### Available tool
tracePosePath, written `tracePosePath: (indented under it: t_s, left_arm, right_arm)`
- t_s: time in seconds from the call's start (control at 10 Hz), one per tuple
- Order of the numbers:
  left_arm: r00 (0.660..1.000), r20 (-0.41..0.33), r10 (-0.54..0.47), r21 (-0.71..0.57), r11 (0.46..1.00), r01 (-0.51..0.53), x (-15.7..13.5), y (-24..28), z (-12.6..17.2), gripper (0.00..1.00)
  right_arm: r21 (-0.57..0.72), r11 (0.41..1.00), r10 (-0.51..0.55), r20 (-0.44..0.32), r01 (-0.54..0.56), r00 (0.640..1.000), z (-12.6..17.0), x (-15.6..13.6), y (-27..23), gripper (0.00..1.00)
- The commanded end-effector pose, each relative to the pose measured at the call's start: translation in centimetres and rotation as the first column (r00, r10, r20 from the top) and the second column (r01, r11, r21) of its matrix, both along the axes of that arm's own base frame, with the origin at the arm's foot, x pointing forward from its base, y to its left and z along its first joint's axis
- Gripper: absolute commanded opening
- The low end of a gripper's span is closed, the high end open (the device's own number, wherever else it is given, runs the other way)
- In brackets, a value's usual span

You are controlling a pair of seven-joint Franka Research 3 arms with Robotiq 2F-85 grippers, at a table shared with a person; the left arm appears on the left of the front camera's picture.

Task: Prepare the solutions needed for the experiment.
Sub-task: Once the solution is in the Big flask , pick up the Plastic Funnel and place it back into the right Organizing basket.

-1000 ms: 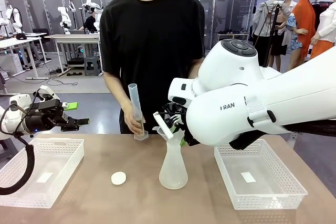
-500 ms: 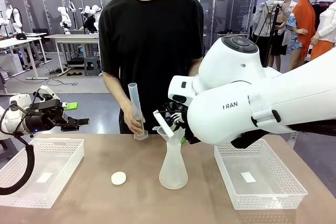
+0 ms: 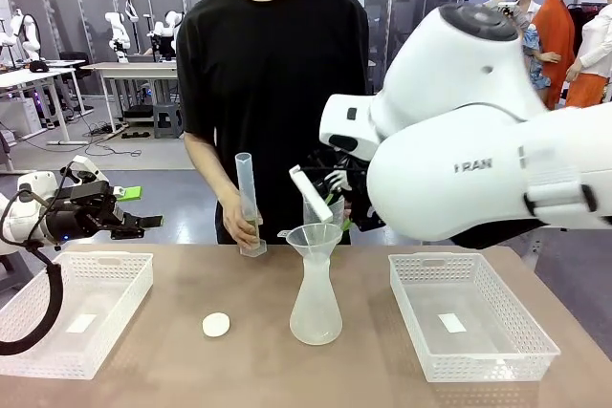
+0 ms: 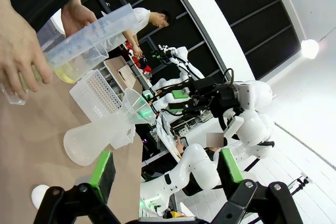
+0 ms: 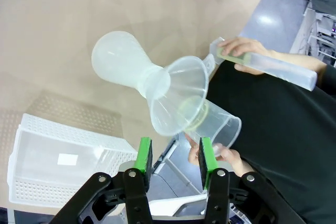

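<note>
My right gripper point(image 3: 335, 217) point(image 5: 175, 142) hangs just above and behind the funnel point(image 3: 314, 236) point(image 5: 176, 95), which sits in the frosted conical flask point(image 3: 316, 308) point(image 5: 118, 56). Its jaws stand half closed on nothing. A clear beaker is tilted and holds a thin ring of yellow-green solution point(image 5: 194, 119). One of the person's hands holds it. The other hand holds a tilted graduated cylinder point(image 3: 246, 203) point(image 4: 79, 45) with some solution point(image 4: 63, 72) at its base. My left gripper point(image 3: 143, 222) point(image 4: 165, 163) hovers open at the far left.
A white basket point(image 3: 76, 265) stands at the left and another point(image 3: 449, 257) at the right, each with a small white slip inside. A small white disc point(image 3: 216, 325) lies on the table, left of the flask. The person stands at the far edge.
My right arm has risen, lifting the gripper up and slightly right, away from the funnel's mouth. The left arm, the flask and the cylinder have stayed put.
</note>
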State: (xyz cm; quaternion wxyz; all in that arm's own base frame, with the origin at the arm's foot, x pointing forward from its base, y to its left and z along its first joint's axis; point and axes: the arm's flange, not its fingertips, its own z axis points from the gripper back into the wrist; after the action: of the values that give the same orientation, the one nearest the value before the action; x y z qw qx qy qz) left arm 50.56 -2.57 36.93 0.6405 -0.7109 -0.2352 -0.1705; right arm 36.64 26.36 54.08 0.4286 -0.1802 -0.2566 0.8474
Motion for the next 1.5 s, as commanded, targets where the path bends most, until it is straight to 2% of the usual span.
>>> tracePosePath:
  t_s: [0.0, 0.1, 0.3, 0.5, 0.6, 0.7, 0.8, 0.9, 1.0, 1.4]
  left_arm:
    - [1.000, 0.005, 0.000, 0.022, 1.000, 0.000, -0.2, -0.1, 0.0, 1.00]
    - [1.000, 0.005, 0.000, 0.022, 1.000, 0.000, -0.2, -0.1, 0.0, 1.00]
    - [1.000, 0.005, 0.000, 0.022, 1.000, 0.000, -0.2, -0.1, 0.0, 1.00]
    - [1.000, 0.005, 0.000, 0.022, 1.000, 0.000, -0.2, -0.1, 0.0, 1.00]
    - [1.000, 0.005, 0.000, 0.022, 1.000, 0.000, -0.2, -0.1, 0.0, 1.00]
    - [1.000, 0.005, 0.000, 0.022, 1.000, 0.000, -0.2, -0.1, 0.0, 1.00]
    - [1.000, 0.005, 0.000, 0.022, 1.000, 0.000, -0.2, -0.1, 0.0, 1.00]
    - [1.000, 0.005, 0.000, 0.022, 1.000, 0.000, -0.2, -0.1, 0.0, 1.00]
    - [1.000, 0.005, 0.000, 0.022, 1.000, 0.000, -0.2, -0.1, 0.0, 1.00]
    - [1.000, 0.005, 0.000, 0.022, 1.000, 0.000, -0.2, -0.1, 0.0, 1.00]
  right_arm:
    - [0.032, 0.998, -0.058, -0.054, 0.059, 0.997, 0.5, -1.1, -2.4, 0.47]
    - [0.069, 0.987, -0.141, -0.099, 0.148, 0.985, 1.0, -1.6, -4.5, 0.47]
    - [0.190, 0.930, -0.276, -0.202, 0.314, 0.940, 1.1, -2.0, -8.7, 0.47]
    - [0.269, 0.836, -0.397, -0.303, 0.478, 0.866, 0.3, -2.1, -11.8, 0.47]
    - [0.263, 0.806, -0.437, -0.339, 0.530, 0.833, -0.3, -2.3, -13.1, 0.47]
    - [0.270, 0.787, -0.461, -0.340, 0.555, 0.819, -0.8, -2.3, -14.0, 0.47]
    - [0.264, 0.777, -0.483, -0.332, 0.571, 0.810, -1.1, -2.3, -14.4, 0.47]
    - [0.279, 0.787, -0.495, -0.247, 0.550, 0.833, -0.9, -2.5, -14.2, 0.47]
    - [0.249, 0.800, -0.452, -0.347, 0.546, 0.822, -0.6, -1.7, -14.8, 0.47]
    - [0.249, 0.800, -0.452, -0.347, 0.546, 0.822, -0.6, -1.7, -14.8, 0.47]
